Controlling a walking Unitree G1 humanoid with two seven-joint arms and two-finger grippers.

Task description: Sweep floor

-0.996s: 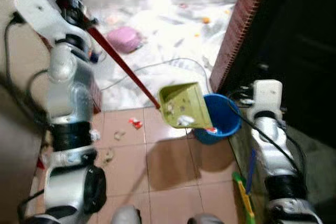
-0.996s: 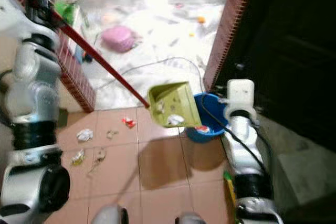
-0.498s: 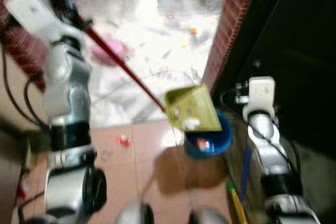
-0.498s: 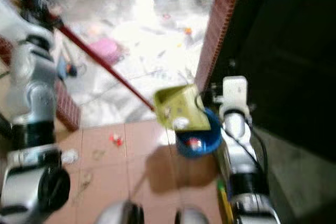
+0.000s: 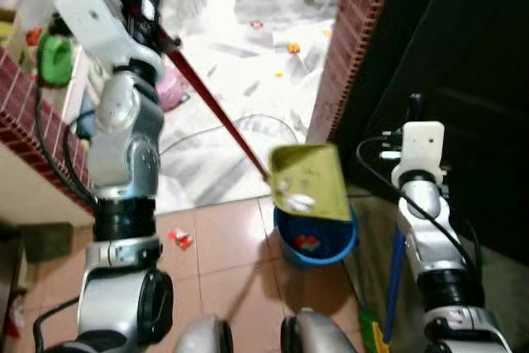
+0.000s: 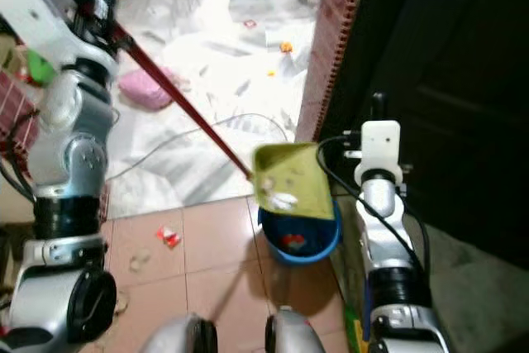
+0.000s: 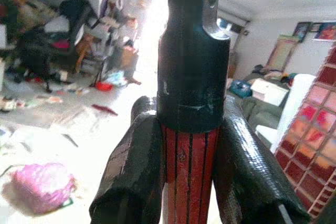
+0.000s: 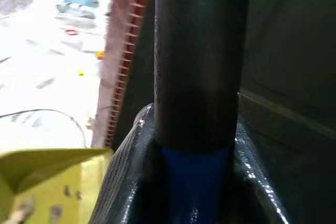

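Head pair looking steeply down, sharing dustpan [image 5: 309, 181] and bucket [image 5: 315, 241]; wrist views close along gripped handles, left toward a littered room, right sharing the dustpan.

- Left arm raised high, its end effector [image 7: 189, 182] clamped around a red pole, fingers [image 7: 131, 177] on either side.
- Right arm bent upward, end effector [image 8: 197, 182] gripping a blue-and-black handle.

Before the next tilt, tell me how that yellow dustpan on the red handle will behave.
The dustpan probably stays stiff: its flat walls hold shape while tipped over the blue bucket. Hung at the far end of the long red handle, it may sway in the left claw. The scraps look light.
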